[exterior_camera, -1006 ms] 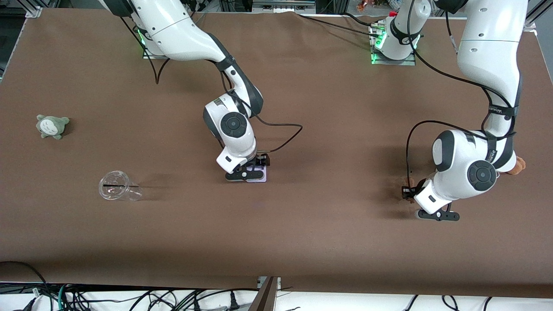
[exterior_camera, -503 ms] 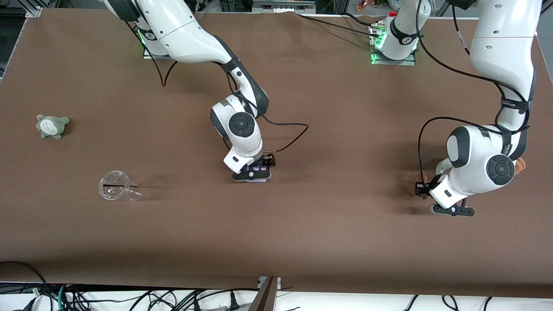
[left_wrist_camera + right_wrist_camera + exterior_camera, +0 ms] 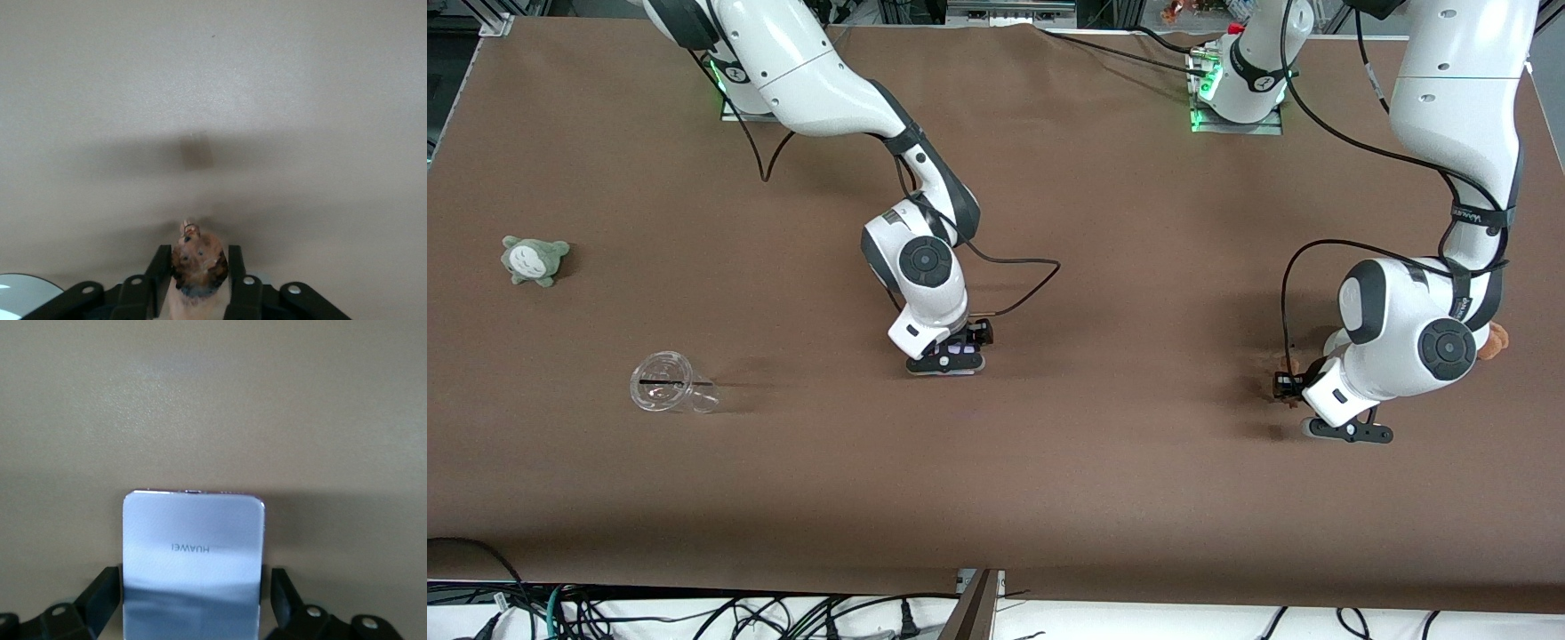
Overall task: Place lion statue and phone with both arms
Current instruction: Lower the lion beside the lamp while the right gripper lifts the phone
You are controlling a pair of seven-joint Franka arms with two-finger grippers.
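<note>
Progress: the lion's pickup looks done, the phone's pickup and both placements are left, as I judge it; the lion is not set down on the bench (image 3: 1103, 498) yet.
Right hand (image 3: 951, 356): open around the phone's two long edges, not gripping it yet, low over mid-bench.
Phone: flat, pale lavender-white, glossy back with "HUAWEI" lettering and rounded corners; it juts out ahead of the fingers (image 3: 100, 590), a soft shadow under it.
Left hand (image 3: 1294, 388): clamped on the lion (image 3: 199, 257), low over the bench toward the left arm's end.
Lion: tiny, orange-brown body, darker brown mane around the face, held snug between the two black fingers (image 3: 233, 267).
Contact: can't tell whether the lion touches the bench.
Left to do: grip the phone, lower each thing, let go, back off.
Others: clear cup (image 3: 671, 384) and grey-green plush (image 3: 534, 260) sit well apart, toward the right arm's end.
</note>
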